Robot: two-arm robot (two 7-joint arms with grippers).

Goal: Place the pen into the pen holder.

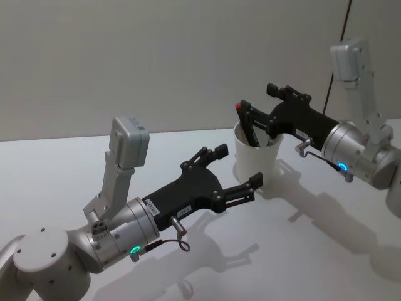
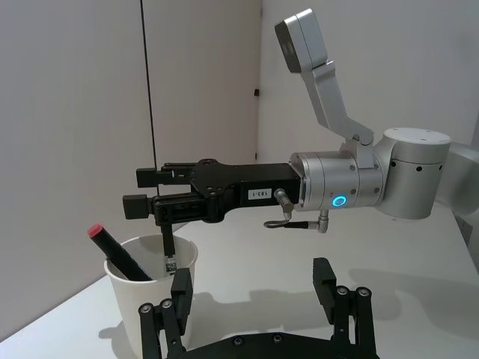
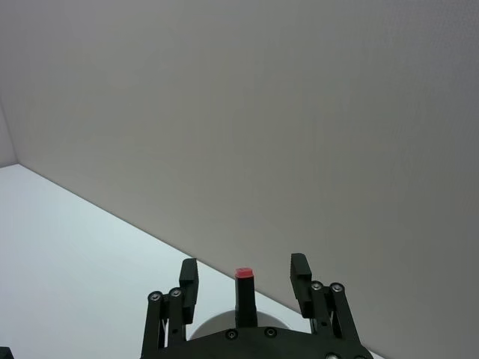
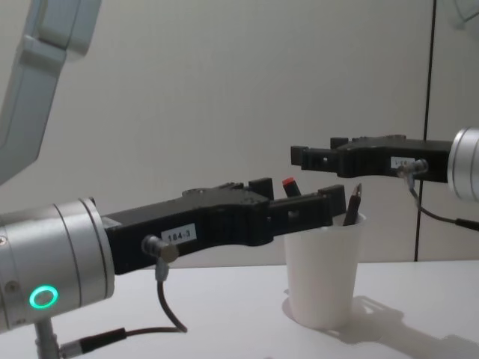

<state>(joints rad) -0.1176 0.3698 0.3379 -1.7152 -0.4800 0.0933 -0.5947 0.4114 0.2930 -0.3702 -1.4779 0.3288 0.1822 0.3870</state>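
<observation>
The pen holder point(image 1: 254, 162) point(image 2: 135, 307) point(image 4: 322, 277) is a white paper cup standing upright on the table. A dark pen with a red cap point(image 1: 239, 106) point(image 2: 112, 250) point(image 4: 289, 184) point(image 3: 243, 274) leans inside it, cap sticking out over the rim. A second dark pen point(image 2: 169, 253) point(image 4: 352, 203) also stands in the cup. My right gripper point(image 1: 257, 99) point(image 2: 142, 191) point(image 4: 318, 151) point(image 3: 244, 280) hovers open just above the cup, holding nothing. My left gripper point(image 1: 237, 166) point(image 2: 251, 283) point(image 4: 299, 196) is open and empty beside the cup, one fingertip close to its wall.
The white table point(image 1: 301, 251) runs back to a plain wall. A thin black seam runs down the wall behind the right arm.
</observation>
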